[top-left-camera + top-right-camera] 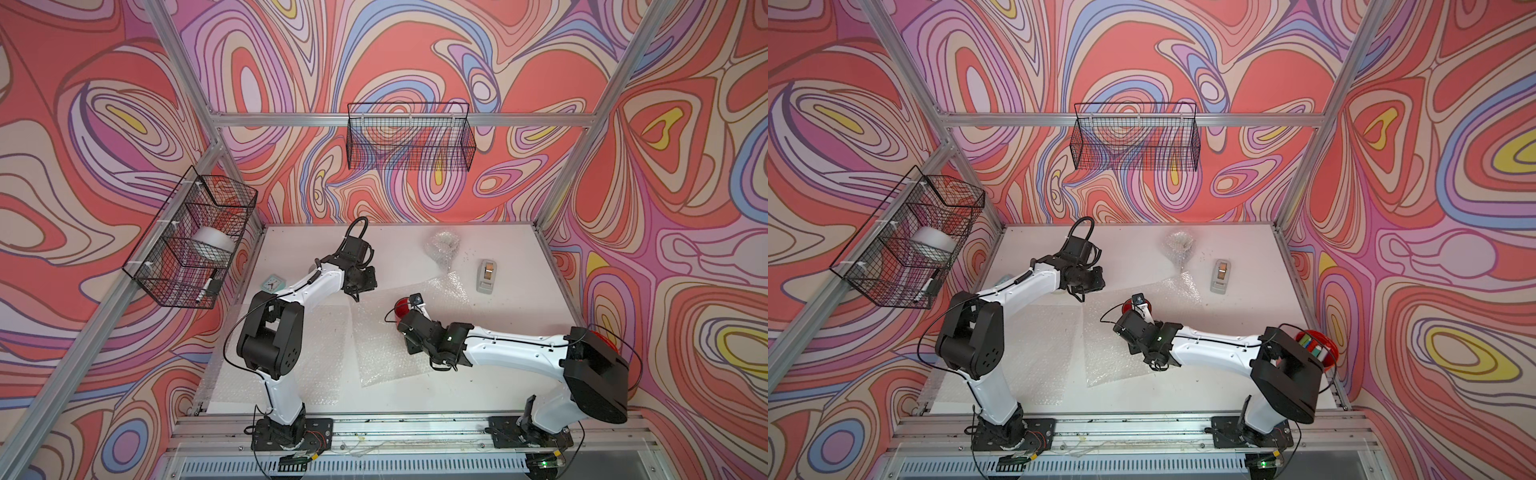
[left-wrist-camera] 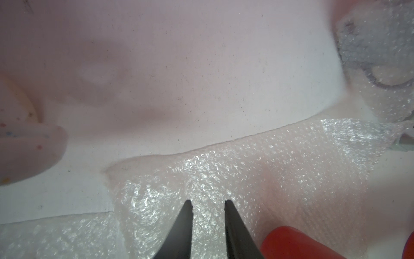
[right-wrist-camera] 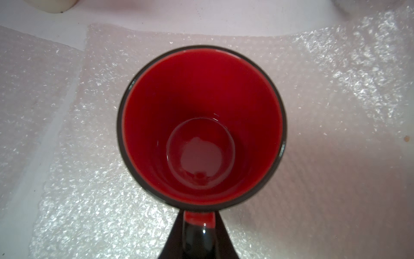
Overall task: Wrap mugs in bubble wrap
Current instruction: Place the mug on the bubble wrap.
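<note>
- Soft, even overhead light fills both top views; only faint shadows lie on the table [image 1: 457, 395], and the frame posts [image 1: 615, 83] bow near the picture edges.
- Glare sparkles on the bubble wrap [image 2: 246, 168] just past the left gripper [image 2: 208, 203]; farther out, everything blurs.
- The red mug [image 3: 201, 125] at the right gripper [image 3: 199, 224] is sharp and glossy.

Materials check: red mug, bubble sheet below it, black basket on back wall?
Glossy red mug: likely glazed ceramic, sharp highlights, dark rim. Clear bubble-wrap sheet: thin plastic film, glinting air cells. Black mesh basket: probably coated metal wire, thin see-through grid.
</note>
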You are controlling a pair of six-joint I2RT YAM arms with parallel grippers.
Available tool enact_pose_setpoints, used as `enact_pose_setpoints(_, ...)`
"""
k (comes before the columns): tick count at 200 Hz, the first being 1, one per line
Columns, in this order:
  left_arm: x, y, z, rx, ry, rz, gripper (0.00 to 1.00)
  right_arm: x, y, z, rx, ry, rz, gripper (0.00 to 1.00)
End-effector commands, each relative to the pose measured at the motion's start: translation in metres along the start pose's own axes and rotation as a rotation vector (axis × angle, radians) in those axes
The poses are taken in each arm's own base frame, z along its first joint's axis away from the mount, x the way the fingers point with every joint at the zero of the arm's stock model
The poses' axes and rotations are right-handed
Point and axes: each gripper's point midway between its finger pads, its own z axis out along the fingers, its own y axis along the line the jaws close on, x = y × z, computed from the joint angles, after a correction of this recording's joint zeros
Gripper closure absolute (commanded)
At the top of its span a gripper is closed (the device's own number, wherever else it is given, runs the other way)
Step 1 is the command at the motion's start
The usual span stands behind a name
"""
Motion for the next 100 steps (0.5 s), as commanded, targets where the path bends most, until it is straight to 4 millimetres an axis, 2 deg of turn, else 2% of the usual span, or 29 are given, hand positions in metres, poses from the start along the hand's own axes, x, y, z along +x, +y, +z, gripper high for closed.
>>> enact_pose_setpoints(1, -0.006, -0.003, -0.015, 0.016, -0.038, -0.011, 0.71, -0.010, 0.000, 0.002, 0.019, -0.061, 0.032, 1.00)
enact_pose_setpoints(56, 0.005, -0.001, -0.021, 0.022, -0.037, -0.022, 0.71, 0.010, -0.001, 0.008, -0.001, -0.006, 0.052, 1.00)
enact_pose_setpoints(77, 0.018, -0.002, -0.027, 0.029, -0.036, -0.021, 0.71, 0.009, 0.007, 0.000, -0.063, 0.001, 0.050, 0.74)
enact_pose_setpoints(100, 0.046, -0.001, -0.031, 0.024, -0.018, -0.021, 0.71, 0.001, 0.016, -0.015, -0.136, -0.007, 0.041, 0.48)
